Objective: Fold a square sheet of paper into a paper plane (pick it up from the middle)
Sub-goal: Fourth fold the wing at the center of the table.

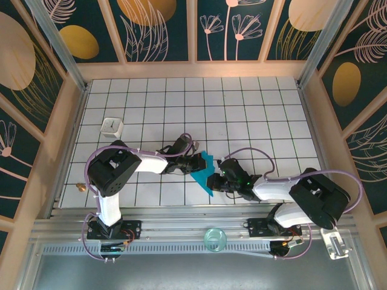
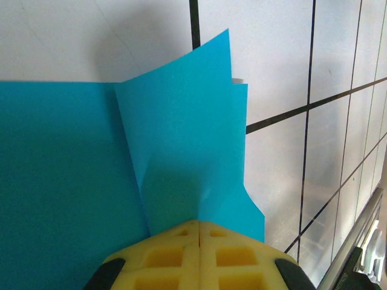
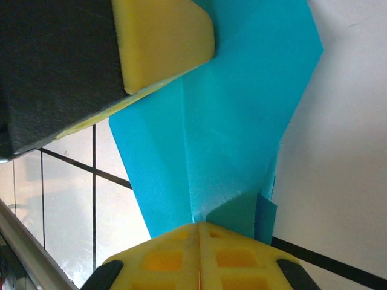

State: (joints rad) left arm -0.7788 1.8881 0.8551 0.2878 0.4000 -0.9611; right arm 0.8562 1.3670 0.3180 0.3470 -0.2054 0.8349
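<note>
Walls: we see dark teal panels (image 1: 163,30) painted with gold discs and pale flower and feather outlines. They are framed in pale wood and stand round three sides of the desk.
Desk: a white surface (image 1: 242,109) ruled into square tiles by dark lines. Both arms reach over its near middle.
Left arm: the black-and-white left arm (image 1: 115,172) bends in from the near left, its forearm pointing right toward the paper.
Right arm: the black-and-white right arm (image 1: 314,196) bends in from the near right, its forearm pointing left.
Paper: the thin teal-blue sheet of paper (image 1: 205,172) is between the two tools, over the front middle of the desk. It is partly folded. In the left wrist view (image 2: 181,133) a pointed flap rises beside a broad flat part on the left. In the right wrist view (image 3: 242,121) we see overlapping layers with a crease running up from the pads. We cannot tell whether it touches the desk.
Left tool: the left tool (image 1: 196,162) has its yellow pads pressed together (image 2: 199,232), pinching the sheet's edge. One of its pads shows on the paper's far side in the right wrist view (image 3: 163,36).
Right tool: the right tool (image 1: 213,181) has its yellow pads closed tight (image 3: 198,232) on the opposite edge of the sheet.
Cube: a small white cube (image 1: 112,127) sits on the desk at far left, well apart from the paper.
Ring: a clear round glass-like piece (image 1: 214,239) lies on the grey metal rail (image 1: 181,232) between the arm bases.
Speck: a tiny brown thing (image 1: 80,186) sits at the desk's left edge, too small for us to name.
</note>
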